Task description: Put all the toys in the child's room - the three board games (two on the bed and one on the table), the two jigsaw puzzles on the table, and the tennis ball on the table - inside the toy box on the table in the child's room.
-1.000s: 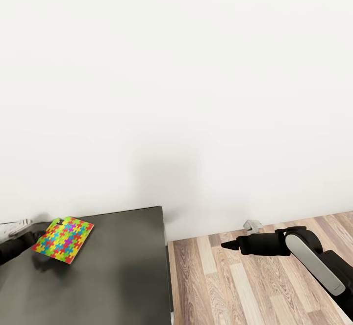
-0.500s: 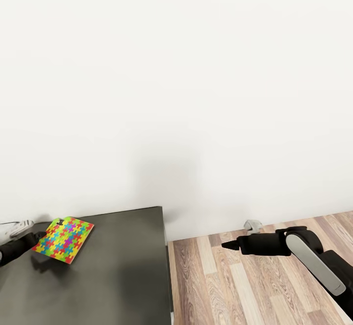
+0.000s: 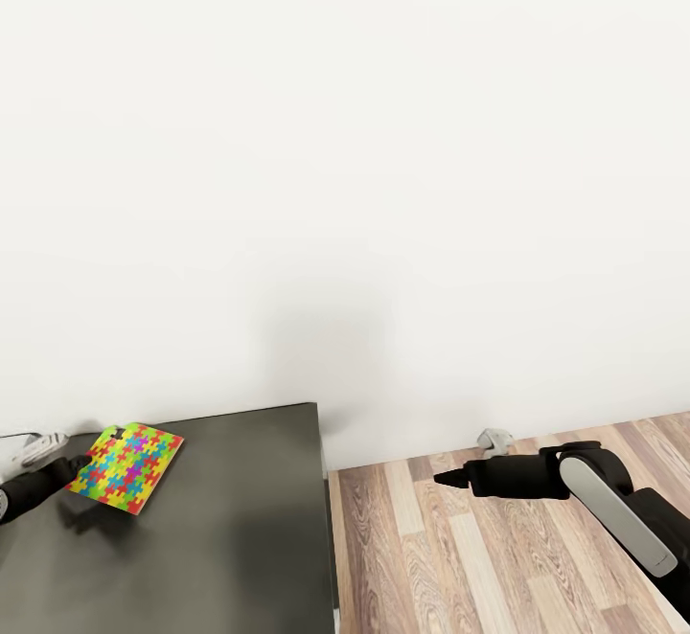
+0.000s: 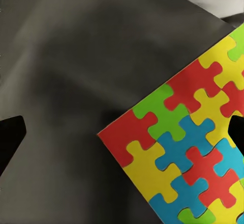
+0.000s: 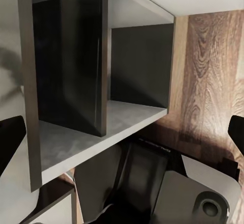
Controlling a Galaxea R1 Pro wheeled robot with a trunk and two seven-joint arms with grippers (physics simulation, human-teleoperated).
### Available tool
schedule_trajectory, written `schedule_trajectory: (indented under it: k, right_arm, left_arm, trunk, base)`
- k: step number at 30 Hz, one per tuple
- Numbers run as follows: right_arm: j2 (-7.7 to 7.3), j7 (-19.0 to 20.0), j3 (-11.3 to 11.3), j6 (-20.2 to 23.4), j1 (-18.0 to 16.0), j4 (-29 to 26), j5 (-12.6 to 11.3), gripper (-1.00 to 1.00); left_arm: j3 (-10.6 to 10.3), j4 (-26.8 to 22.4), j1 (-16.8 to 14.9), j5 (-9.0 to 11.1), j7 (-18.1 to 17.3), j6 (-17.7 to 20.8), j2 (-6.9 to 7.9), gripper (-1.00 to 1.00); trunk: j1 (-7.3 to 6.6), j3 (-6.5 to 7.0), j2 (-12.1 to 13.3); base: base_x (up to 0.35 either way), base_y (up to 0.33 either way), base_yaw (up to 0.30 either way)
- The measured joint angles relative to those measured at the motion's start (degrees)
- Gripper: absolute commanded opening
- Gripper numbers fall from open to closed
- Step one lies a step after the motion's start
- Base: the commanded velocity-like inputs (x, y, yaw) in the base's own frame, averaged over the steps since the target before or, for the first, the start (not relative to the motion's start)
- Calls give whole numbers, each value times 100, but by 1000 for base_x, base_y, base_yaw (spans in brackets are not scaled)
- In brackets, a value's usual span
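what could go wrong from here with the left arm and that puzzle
1. The left end effector stands open at one edge of the jigsaw puzzle. The square looks thin and close to the dark table, so closing may miss or push it.
2. The toy box isn't visible in the head view, so carrying it there would need a turn, during which a weak edge grip might slip.

A jigsaw puzzle lies on the dark table, left gripper at its edge.
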Motion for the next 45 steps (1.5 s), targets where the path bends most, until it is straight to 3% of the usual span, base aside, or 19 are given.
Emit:
schedule_trajectory:
  k: [12,19,28,45]
  right_arm:
    - [-6,1,-10,7,0,-51,0,100]
    - [-12,2,-14,8,1,-83,-2,100]
    - [-14,2,-20,46,2,-92,-3,100]
    - [-14,2,-38,158,0,-95,-8,100]
  left_arm:
    - [-39,318,-221,-286,5,-122,-61,100]
    - [-253,407,-378,-448,11,-325,-109,100]
    - [-389,552,-522,-435,11,-460,-130,100]
    - [-427,614,-575,-454,13,-540,-144,100]
  trunk:
    - [-3,1,-2]
    - [-4,1,-2]
    - [-5,1,-2]
    - [-8,1,-2]
  base:
    - [0,0,0]
    - [0,0,0]
    - [0,0,0]
    - [0,0,0]
